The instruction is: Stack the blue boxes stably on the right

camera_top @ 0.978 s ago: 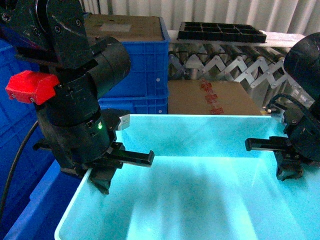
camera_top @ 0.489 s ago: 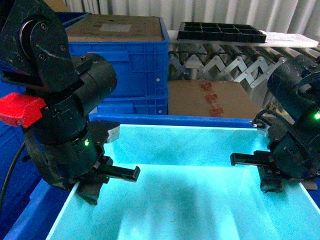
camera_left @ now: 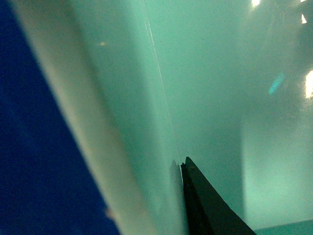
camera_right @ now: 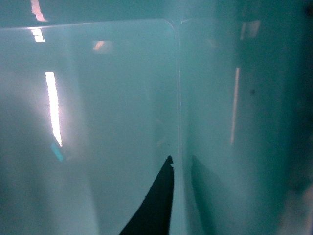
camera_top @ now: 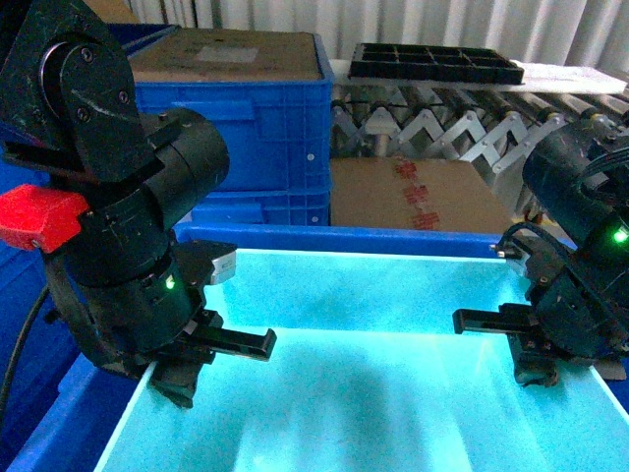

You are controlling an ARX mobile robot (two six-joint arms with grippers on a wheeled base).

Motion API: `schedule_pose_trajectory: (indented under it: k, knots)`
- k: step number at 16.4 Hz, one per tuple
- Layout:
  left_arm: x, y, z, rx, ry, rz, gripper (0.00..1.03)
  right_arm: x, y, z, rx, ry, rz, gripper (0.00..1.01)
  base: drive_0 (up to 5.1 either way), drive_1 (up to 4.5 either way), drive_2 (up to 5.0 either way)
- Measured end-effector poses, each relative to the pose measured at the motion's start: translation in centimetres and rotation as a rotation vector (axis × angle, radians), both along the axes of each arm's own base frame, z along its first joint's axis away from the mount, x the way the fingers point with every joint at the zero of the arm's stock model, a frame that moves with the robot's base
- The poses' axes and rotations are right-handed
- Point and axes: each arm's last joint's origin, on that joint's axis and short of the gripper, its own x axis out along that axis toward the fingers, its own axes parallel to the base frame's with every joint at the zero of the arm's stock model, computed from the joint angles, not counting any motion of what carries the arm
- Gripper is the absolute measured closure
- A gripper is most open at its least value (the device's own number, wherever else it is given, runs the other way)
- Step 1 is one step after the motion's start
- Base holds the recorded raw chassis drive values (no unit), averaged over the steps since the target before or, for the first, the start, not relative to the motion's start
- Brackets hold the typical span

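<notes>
Nearest, the turquoise tub [camera_top: 373, 393] fills the foreground, nested inside the royal-blue crate [camera_top: 344, 236], whose rim shows behind it. Each arm grips a side wall: the left gripper [camera_top: 197, 359] clamped on the left rim, the right gripper [camera_top: 531, 344] on the right (inner fingers visible). Farther back stand a cardboard carton [camera_top: 418, 192] and a black tray [camera_top: 437, 61].

Overall light: dim surroundings in the head view, cool bluish cast.
Brightest area: the turquoise tub [camera_top: 393, 295] glows, its rim nearly washed out.
Shadows: soft dark patches on the tub floor below both arms.
Glare: white streaks of reflected light on the tub walls in both wrist views.
Focus: both wrist views hazy and soft; the head view is sharper, slightly grainy.
</notes>
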Motion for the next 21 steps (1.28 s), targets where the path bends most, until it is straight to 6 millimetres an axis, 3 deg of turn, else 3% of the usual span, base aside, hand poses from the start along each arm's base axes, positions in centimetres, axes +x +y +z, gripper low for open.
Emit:
schedule_pose_trajectory:
  k: [1,10,11,17,19,21]
  knots:
    - [0.0,0.0,0.1,-0.003,0.012,-0.023,0.94,0.1,0.0,0.0,0.002,0.014,-0.005,0.88,0.0,0.0,0.0]
    - [-0.4,-1.4,0.0,-0.081,0.03,-0.131,0.08,0.5,1.1,0.5,0.087,0.012,-0.003,0.02,0.0,0.0,0.0]
    - [-0.5,-1.4,0.0,-0.081,0.029,-0.136,0.03,0.5,1.2,0.5,0.087,0.014,-0.002,0.02,0.0,0.0,0.0]
    - [-0.5,-1.5,0.3,-0.087,0.053,-0.124,0.05,0.4,1.2,0.6,0.082,0.033,-0.002,0.03,0.0,0.0,0.0]
    - [-0.6,-1.4,1.1,-0.089,0.075,-0.108,0.05,0.3,1.5,1.8,0.072,0.045,0.005,0.03,0.0,0.0,0.0]
    - [-1.0,-1.3,2.6,-0.096,0.079,-0.082,0.05,0.2,1.5,4.3,0.077,0.029,0.002,0.03,0.0,0.0,0.0]
